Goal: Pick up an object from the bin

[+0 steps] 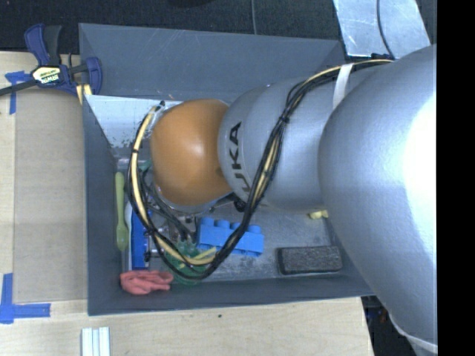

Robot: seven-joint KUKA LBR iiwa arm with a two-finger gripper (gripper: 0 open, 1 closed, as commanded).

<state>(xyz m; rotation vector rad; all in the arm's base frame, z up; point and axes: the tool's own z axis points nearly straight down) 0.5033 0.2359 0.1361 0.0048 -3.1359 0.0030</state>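
My gripper (172, 227) is low in the left half of the bin, its body showing as dark metal under the arm's orange cover and cables. A blue toy brick (236, 237) lies just to its right. On its left, a flat blue piece (137, 242) stands along the bin's left wall, and a long yellow-green stick (120, 212) lies beside that. A pink, lumpy soft thing (145, 282) rests in the front left corner, below the gripper.
A dark grey rectangular sponge block (309, 259) lies near the bin's front wall at the right. A small yellow bit (319, 214) sits farther back. The arm covers the bin's right and middle.
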